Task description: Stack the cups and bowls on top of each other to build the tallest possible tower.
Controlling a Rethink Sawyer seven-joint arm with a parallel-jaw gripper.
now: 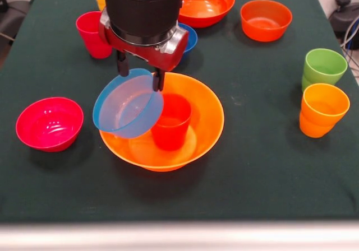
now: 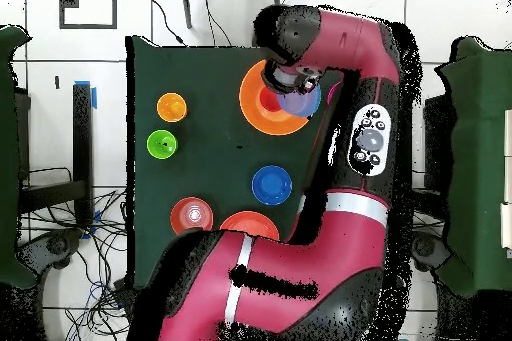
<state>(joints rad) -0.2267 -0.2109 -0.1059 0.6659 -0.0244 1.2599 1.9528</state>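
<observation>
Open cloth [image 1: 263,150] lies between the big orange bowl [image 1: 205,125] and the two right-hand cups [image 1: 322,97]; the magenta bowl [image 1: 49,123] blocks the left, apparently with a narrow gap.

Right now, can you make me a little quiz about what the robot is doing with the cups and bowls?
1. True or false: the gripper holds the light blue bowl by its rim.
2. What stands inside the big orange bowl? A) green cup B) red-orange cup C) nothing
3. Fill in: the magenta bowl sits ____ the big orange bowl, not touching it.

Key:
1. True.
2. B, the red-orange cup.
3. Beside.
</observation>
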